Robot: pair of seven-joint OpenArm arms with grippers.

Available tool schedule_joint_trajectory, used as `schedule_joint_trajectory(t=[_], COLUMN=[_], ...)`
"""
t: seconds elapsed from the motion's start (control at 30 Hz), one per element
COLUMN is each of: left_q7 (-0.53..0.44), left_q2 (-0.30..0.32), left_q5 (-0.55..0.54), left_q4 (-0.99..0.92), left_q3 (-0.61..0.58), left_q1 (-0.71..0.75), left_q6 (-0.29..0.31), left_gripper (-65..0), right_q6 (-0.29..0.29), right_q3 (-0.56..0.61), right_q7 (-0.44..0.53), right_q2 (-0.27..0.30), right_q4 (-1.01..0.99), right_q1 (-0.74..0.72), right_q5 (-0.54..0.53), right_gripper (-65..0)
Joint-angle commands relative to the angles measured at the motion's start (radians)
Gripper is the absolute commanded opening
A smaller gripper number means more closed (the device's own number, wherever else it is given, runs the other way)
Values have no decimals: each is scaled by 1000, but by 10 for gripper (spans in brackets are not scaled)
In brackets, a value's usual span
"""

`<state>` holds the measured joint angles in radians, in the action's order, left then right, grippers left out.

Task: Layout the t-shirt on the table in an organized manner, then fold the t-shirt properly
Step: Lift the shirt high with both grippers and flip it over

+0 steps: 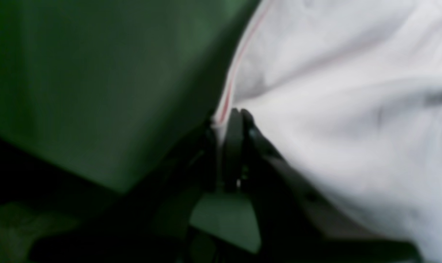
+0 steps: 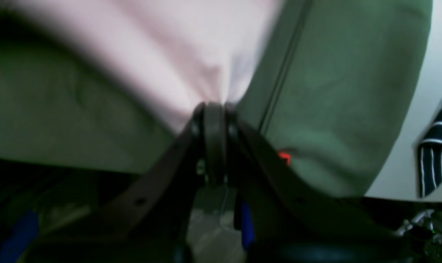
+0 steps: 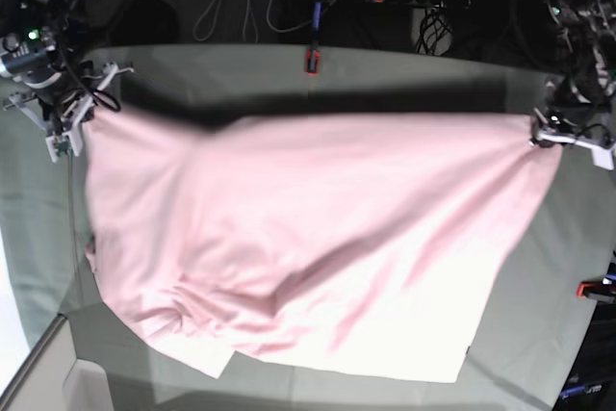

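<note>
Both sets of fingers pinch the t-shirt (image 3: 318, 238), stretched above the worktop (image 3: 289, 74); layout unfinished, folding not begun.

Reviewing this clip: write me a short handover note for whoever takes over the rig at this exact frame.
Left gripper: shut on the t-shirt, pinching its edge at the base view's right.
Right gripper: shut on the t-shirt, pinching an edge at the base view's left.
T-shirt: stretched between both grippers, far edge lifted and casting a shadow, the rest draped on the table, wrinkled toward the near side.
Done: both corners gripped, cloth spread wide.
Left: lay it flat, smooth it, then do every fold.
</note>
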<state>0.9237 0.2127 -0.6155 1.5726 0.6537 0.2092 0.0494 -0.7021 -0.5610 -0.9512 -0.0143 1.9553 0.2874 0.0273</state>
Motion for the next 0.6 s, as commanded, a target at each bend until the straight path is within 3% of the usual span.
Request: schedule_joint_trajectory(t=[0.0,0.17,0.33,0.47,0.57], left_q7=[-16,-16,-15,-16,-24], left_q2=[17,18,20,43,54], left_q5=[-11,-11,-1,-1,21], left_q4=[32,90,105,70,-61], left_q3=[21,59,1,-125,-259], left_q1=[-14,-26,-204,-373,-555], left_q6=[7,7,7,2,-1], left_gripper=[-649,-649,-649,-649,-649], right_q6=[4,4,4,4,4], right_q3=[-24,-84,-47,32,91], right_q7=[22,16,14,10,-39], right_q2=[9,15,80,124,169], right_q4=[22,29,20,-55,-205], right_q1=[-14,-98,-284,-454,-641], right_q5=[-7,-2,-2,0,1], right_gripper=[-650,-650,-650,-650,-650])
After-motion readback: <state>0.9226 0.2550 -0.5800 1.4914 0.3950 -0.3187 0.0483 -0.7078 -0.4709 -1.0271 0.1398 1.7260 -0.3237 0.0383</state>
